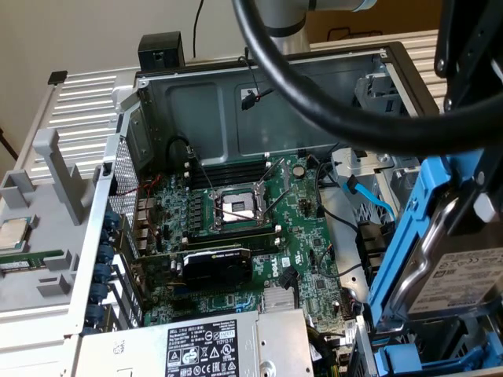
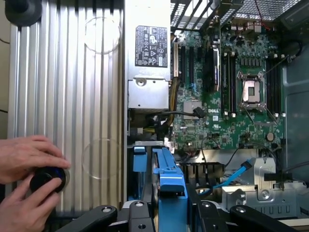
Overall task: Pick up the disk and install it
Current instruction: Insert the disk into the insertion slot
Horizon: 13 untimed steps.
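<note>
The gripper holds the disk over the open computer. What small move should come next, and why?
Probably ease the disk down slowly toward the blue bay beneath it: the gripper holds it tilted, not yet seated, and a blue cable lies close beside the bay.

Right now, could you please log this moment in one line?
gripper: shut on disk | disk: held tilted beside motherboard | install: not done | hands: on black knob

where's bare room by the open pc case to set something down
Free: the ribbed table between the power supply and the person's hands. Crowded: the case, with motherboard, cables and the disk in its blue carrier.
</note>
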Tool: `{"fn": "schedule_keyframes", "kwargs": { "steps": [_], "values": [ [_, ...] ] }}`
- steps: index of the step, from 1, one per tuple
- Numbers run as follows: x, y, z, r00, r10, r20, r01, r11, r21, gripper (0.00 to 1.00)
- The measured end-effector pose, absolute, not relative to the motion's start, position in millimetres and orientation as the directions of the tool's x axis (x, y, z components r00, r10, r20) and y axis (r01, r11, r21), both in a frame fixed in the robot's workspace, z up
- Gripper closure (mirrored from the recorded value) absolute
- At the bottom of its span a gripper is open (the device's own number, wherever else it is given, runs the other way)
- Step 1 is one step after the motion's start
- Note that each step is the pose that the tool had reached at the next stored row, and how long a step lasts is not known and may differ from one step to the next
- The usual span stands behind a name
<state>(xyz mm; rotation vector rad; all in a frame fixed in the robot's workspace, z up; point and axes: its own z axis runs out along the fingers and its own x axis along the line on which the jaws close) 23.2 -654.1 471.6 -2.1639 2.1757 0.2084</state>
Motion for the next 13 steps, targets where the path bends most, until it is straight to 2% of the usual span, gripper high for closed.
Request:
{"fn": "schedule_keyframes", "kwargs": {
  "steps": [13],
  "values": [
    [28.3, -658.0, 469.5, -0.010, -0.987, -0.162, -0.998, 0.001, 0.057, 0.64]
  ]
}}
